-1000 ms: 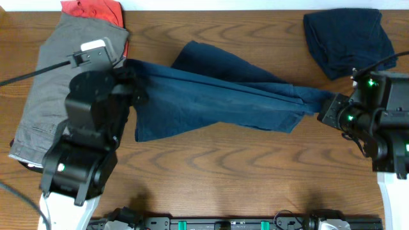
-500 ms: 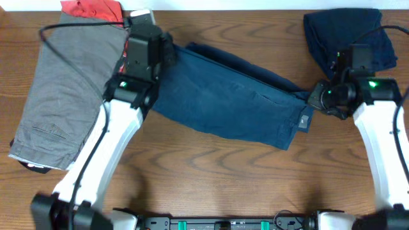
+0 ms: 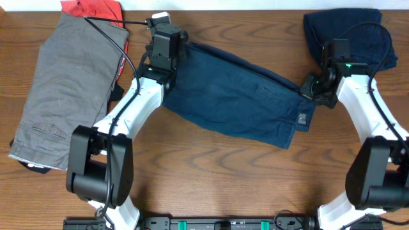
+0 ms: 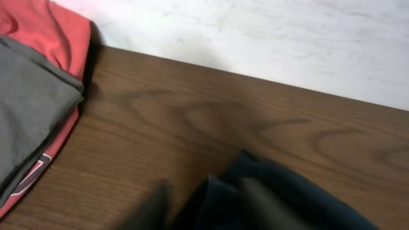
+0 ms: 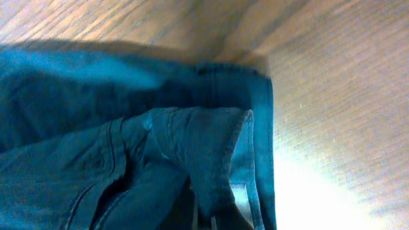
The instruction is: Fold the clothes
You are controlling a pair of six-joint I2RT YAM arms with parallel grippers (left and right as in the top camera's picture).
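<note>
The dark blue denim shorts (image 3: 236,96) lie spread across the middle of the table. My left gripper (image 3: 172,56) is at their far left corner. In the left wrist view it is open around a dark fold of the denim (image 4: 268,198), between blurred fingers (image 4: 211,214). My right gripper (image 3: 308,91) is at the shorts' right end. It pinches a raised denim fold (image 5: 204,147) between its jaws (image 5: 211,217).
Grey-khaki shorts (image 3: 64,89) lie at the left over a red-orange garment (image 3: 92,9), and both show in the left wrist view (image 4: 32,108) (image 4: 64,32). A dark navy garment (image 3: 348,38) lies at the far right. The table's far edge meets a white wall (image 4: 287,38).
Both arms have stretched toward the far side, lowering the denim shorts. The shorts went from a bunched, stretched band to lying flatter and wider.
</note>
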